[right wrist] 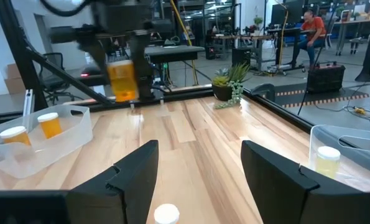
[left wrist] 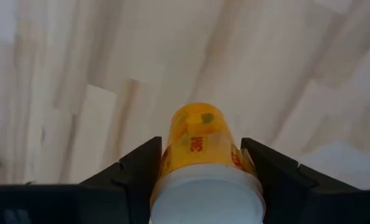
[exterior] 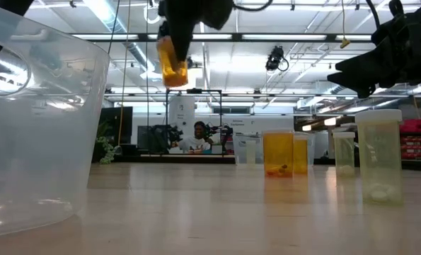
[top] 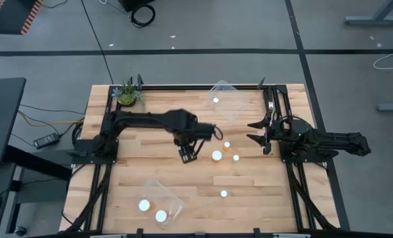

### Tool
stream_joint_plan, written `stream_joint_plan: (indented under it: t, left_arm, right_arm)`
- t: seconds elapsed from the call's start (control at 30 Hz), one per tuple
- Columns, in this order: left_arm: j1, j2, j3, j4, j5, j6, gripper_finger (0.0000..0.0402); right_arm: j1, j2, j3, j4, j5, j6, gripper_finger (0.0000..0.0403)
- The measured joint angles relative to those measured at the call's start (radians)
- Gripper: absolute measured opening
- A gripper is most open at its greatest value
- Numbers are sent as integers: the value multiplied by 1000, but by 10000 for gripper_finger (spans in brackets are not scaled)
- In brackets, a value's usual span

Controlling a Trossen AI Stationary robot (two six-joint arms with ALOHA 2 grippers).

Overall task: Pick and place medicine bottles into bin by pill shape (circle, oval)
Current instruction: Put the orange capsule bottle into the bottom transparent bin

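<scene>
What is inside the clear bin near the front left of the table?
The front-left bin holds two white-capped bottles, upright with amber bodies in the right wrist view. Their pill shapes cannot be seen. The left claw holds another bottle above the table.

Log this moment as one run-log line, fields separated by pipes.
left hand: shut on orange bottle, lifted above table | right hand: open, idle at right side | near bin: two bottles | far bin: one bottle

- Held medicine bottle: cap running off the left wrist picture's edge; pill shape inside too blurred to tell.
- Near bin: being cropped at the low view's left edge.
- Left gripper: upper part lying outside the low view.
</scene>
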Motion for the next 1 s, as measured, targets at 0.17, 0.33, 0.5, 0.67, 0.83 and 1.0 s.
stream_joint_plan:
  t: [0.17,0.33,0.5,0.67,0.83,1.0]
  left_arm:
    - [-97,-1,0,-17,-7,-48,237]
    - [-195,-1,-1,-17,-63,-111,218]
    - [-302,-1,-1,-17,-79,-234,225]
    - [-396,0,-1,-17,-77,-446,239]
    - [-483,0,-7,-13,-61,-652,221]
    - [-551,1,-65,-10,-46,-804,224]
  right_arm:
    - [0,1,0,-2,0,0,237]
    - [0,1,0,-2,0,0,237]
    - [0,1,0,-2,0,0,237]
    - [0,1,0,-4,0,0,237]
    - [0,1,0,-4,0,0,237]
    - [0,1,0,-4,0,0,237]
